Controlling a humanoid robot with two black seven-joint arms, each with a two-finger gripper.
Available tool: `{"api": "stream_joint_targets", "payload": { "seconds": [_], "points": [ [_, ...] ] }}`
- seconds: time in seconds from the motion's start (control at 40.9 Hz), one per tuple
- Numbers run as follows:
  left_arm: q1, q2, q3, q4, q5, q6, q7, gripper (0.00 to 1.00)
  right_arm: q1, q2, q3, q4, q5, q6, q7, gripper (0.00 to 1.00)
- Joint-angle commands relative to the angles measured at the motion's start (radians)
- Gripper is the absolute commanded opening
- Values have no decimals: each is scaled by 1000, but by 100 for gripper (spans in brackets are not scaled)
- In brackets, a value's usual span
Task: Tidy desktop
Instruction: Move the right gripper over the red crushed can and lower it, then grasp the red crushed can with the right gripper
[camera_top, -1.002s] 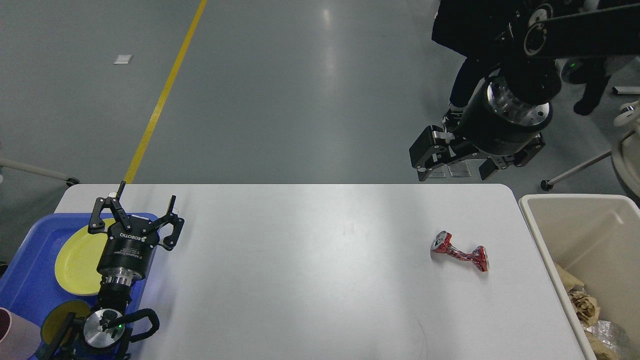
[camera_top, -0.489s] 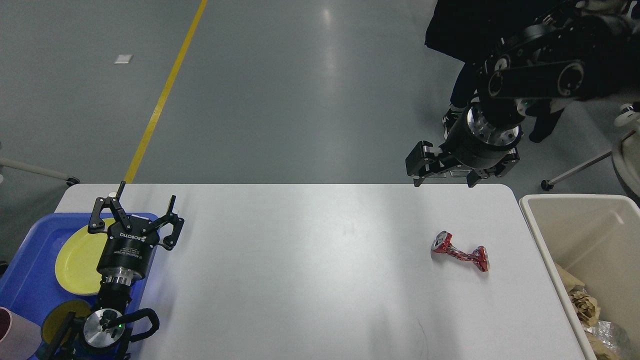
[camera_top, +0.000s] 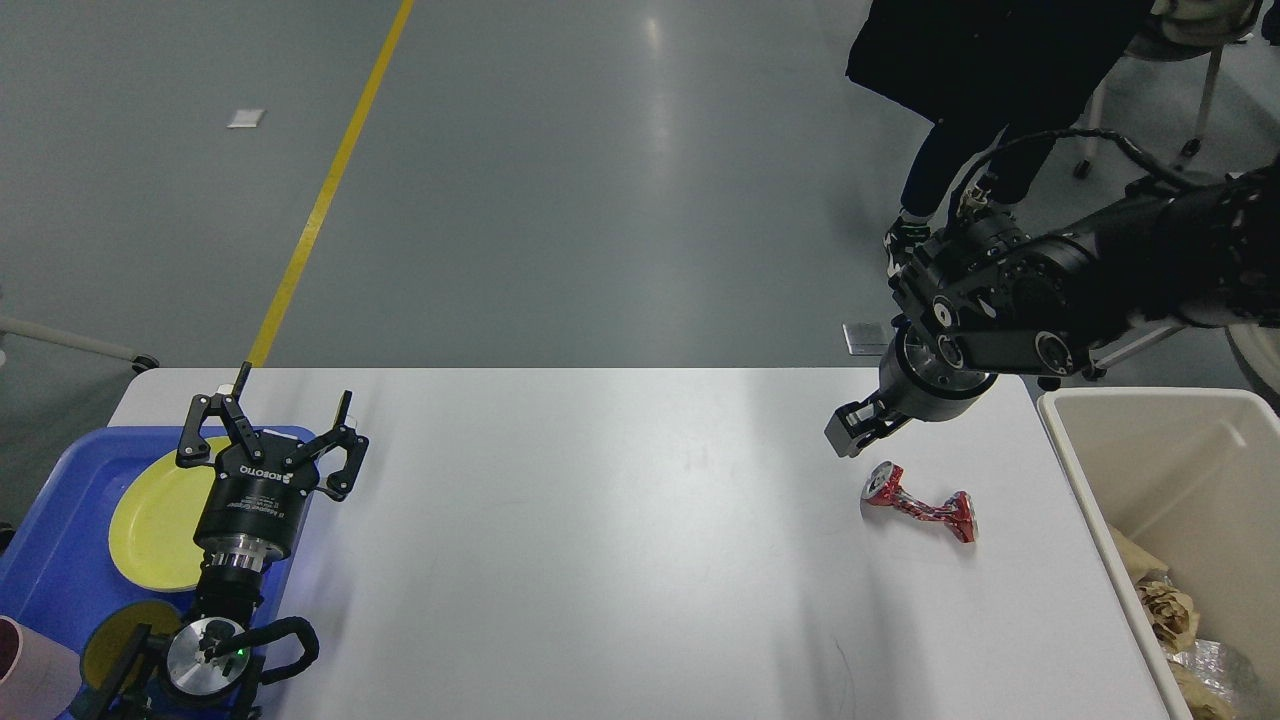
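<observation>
Your right gripper (camera_top: 862, 428) hung well above the desktop (camera_top: 600, 540) near its far right corner, seen so end-on that only one dark blocky finger showed; whether it was spread or closed you could not tell. Beneath and in front of it lay a crushed red can (camera_top: 918, 503), twisted thin at the waist with both metal ends flared, not touched by the gripper. The black arm behind reached in from the right, over the far edge of a beige bin (camera_top: 1090, 470).

Your left gripper (camera_top: 268, 440) stood with its fingers spread wide and nothing between them, over the far right corner of a blue tray (camera_top: 50, 580) at the desktop's left edge. Its fingers were black linkage bars on a round black body with a bright metal collar.

The desktop itself was white, matte and smooth, with rounded far corners, filling the lower view from the tray to the bin. Between the two grippers its whole middle lay bare. A yellow plate (camera_top: 150, 520), round and glossy, sat in the tray, partly behind the left wrist. The bin stood against the desktop's right edge, smooth-walled, with crumpled brown paper (camera_top: 1165, 610) and some foil low inside.
</observation>
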Motion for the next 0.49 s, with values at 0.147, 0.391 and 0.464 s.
{"api": "stream_joint_targets", "payload": {
  "seconds": [0.147, 0.391, 0.464],
  "points": [
    [0, 0, 0, 0, 0, 0, -2, 96, -29, -44, -31, 18, -311, -110, 205, 82],
    [0, 0, 0, 0, 0, 0, -2, 96, -109, -61, -34, 17, -506, -230, 205, 83],
    [0, 0, 0, 0, 0, 0, -2, 96, -126, -58, -30, 17, -506, -250, 203, 83]
  ]
}}
